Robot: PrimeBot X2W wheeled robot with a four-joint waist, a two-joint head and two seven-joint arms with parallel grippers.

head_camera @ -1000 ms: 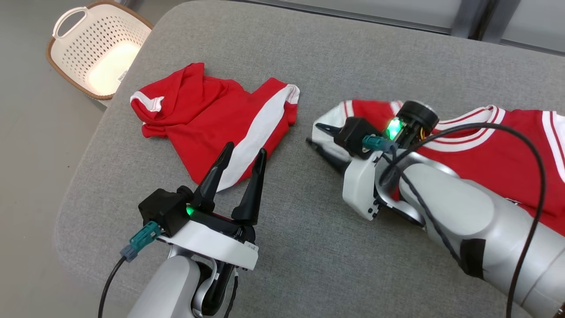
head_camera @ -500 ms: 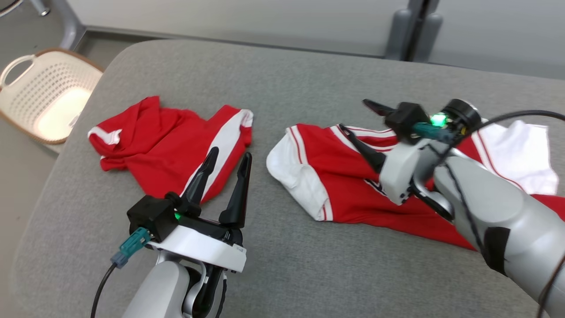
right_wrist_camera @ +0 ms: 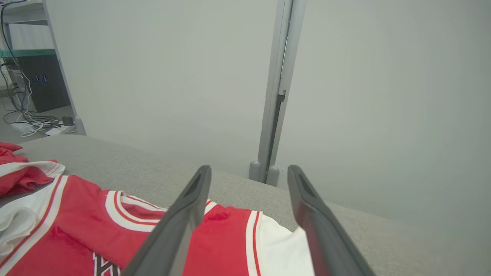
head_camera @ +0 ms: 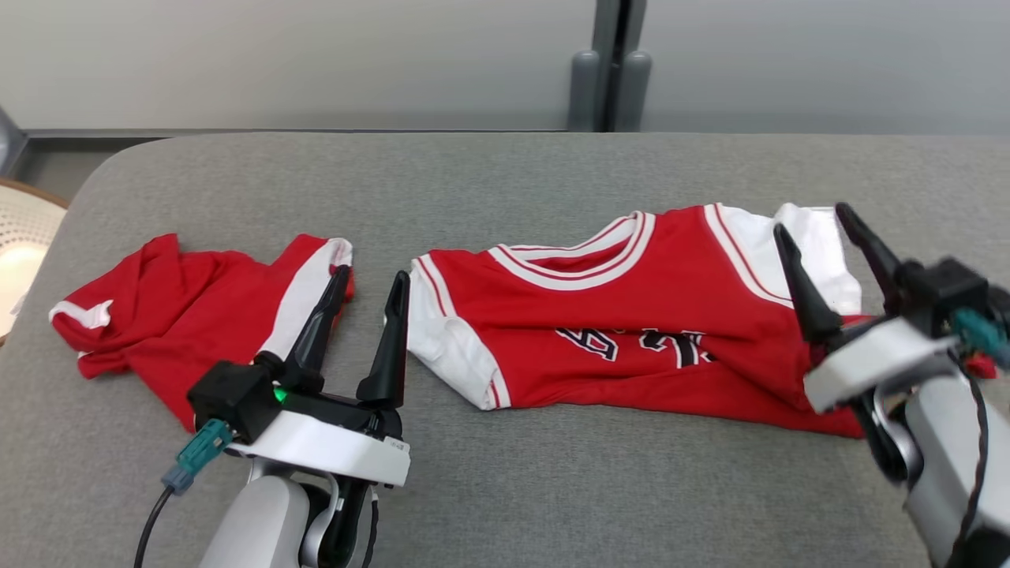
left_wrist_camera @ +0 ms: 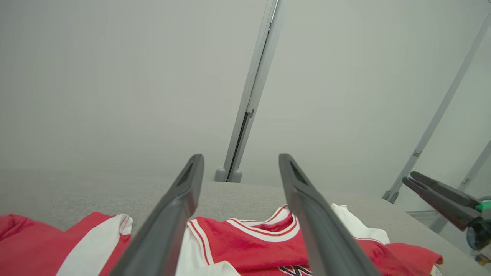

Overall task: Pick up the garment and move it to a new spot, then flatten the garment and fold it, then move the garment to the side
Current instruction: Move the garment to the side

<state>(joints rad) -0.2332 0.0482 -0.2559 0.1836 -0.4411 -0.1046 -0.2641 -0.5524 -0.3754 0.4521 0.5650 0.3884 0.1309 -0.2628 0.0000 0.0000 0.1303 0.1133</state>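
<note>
The garment (head_camera: 631, 339) is a red jersey with white sleeves and dark lettering. It lies front up and roughly spread on the grey table (head_camera: 473, 181), with its lower edge rumpled. My right gripper (head_camera: 811, 219) stands open over the jersey's right sleeve, fingers pointing forward and holding nothing. My left gripper (head_camera: 372, 274) is open and empty just left of the jersey's left sleeve. The left wrist view has the jersey (left_wrist_camera: 249, 245) below my open left gripper (left_wrist_camera: 239, 157), with the right gripper (left_wrist_camera: 406, 178) at far right. In the right wrist view the jersey (right_wrist_camera: 76, 214) lies under my open right gripper (right_wrist_camera: 249, 168).
A second red-and-white piece of clothing (head_camera: 181, 315) lies crumpled at the table's left end, beside my left gripper. A pale laundry basket (head_camera: 16, 237) stands on the floor past the left edge. A grey wall with a post (head_camera: 611, 71) runs behind the table.
The head camera has swung, shifting the whole view. My right gripper opened, let go of the jersey's left sleeve and moved to its right side. The left gripper stayed open.
</note>
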